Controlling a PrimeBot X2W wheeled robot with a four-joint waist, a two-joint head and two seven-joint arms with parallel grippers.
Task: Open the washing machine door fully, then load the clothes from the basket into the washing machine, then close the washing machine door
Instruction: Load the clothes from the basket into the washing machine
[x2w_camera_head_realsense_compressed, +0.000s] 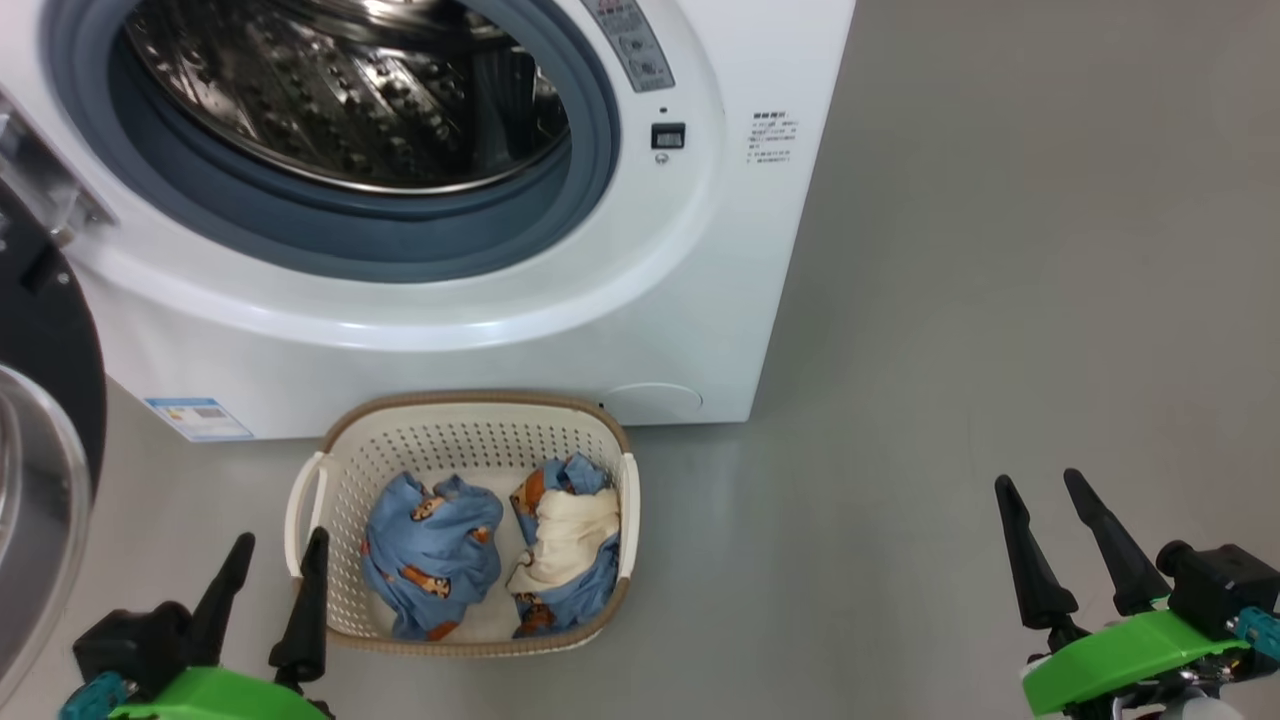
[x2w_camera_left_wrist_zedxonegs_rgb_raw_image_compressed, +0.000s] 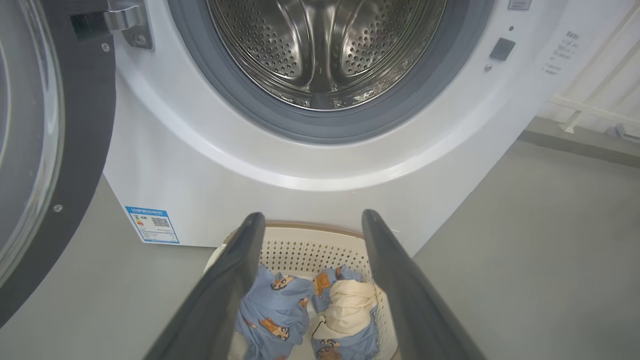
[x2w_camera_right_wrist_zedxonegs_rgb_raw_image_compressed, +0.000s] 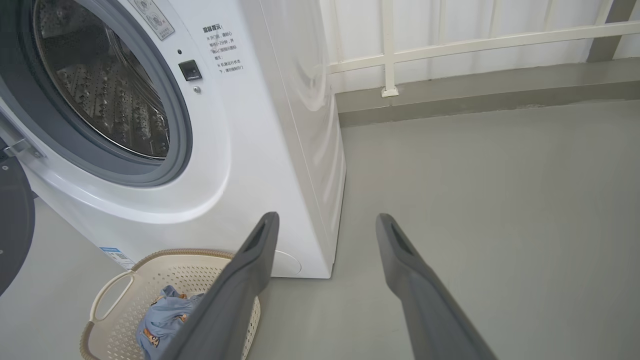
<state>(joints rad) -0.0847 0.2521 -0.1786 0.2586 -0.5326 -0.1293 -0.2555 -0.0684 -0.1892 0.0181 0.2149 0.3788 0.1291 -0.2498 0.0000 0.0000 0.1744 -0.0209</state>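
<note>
In front of the washing machine (x2w_camera_head_realsense_compressed: 500, 340), on the grey floor (x2w_camera_head_realsense_compressed: 950, 350), you have the basket (x2w_camera_head_realsense_compressed: 470, 400) standing just beside the machine's lower front panel, below the round opening. The clothes (x2w_camera_head_realsense_compressed: 435, 550) all lie inside it: one crumpled blue printed bundle on the left, and on the right another blue piece bunched around a cream-white cloth (x2w_camera_head_realsense_compressed: 570, 540). The washing machine door (x2w_camera_head_realsense_compressed: 45, 340) is swung out to your left, its black rim and glass bowl at the left edge of the head view and well off the opening, so the steel drum (x2w_camera_head_realsense_compressed: 340, 90) and the grey-blue gasket (x2w_camera_head_realsense_compressed: 400, 230) are exposed. A small blue label (x2w_camera_head_realsense_compressed: 198, 418) sits low on the machine's front, left of the basket.

Your left gripper (x2w_camera_head_realsense_compressed: 282, 545) hovers at the basket's near left corner, fingers spread wide with nothing between them; in the left wrist view those fingers frame the clothes. Your right gripper (x2w_camera_head_realsense_compressed: 1038, 480) hangs well to the right of the basket over bare floor, its fingers likewise parted wide and holding nothing
</note>
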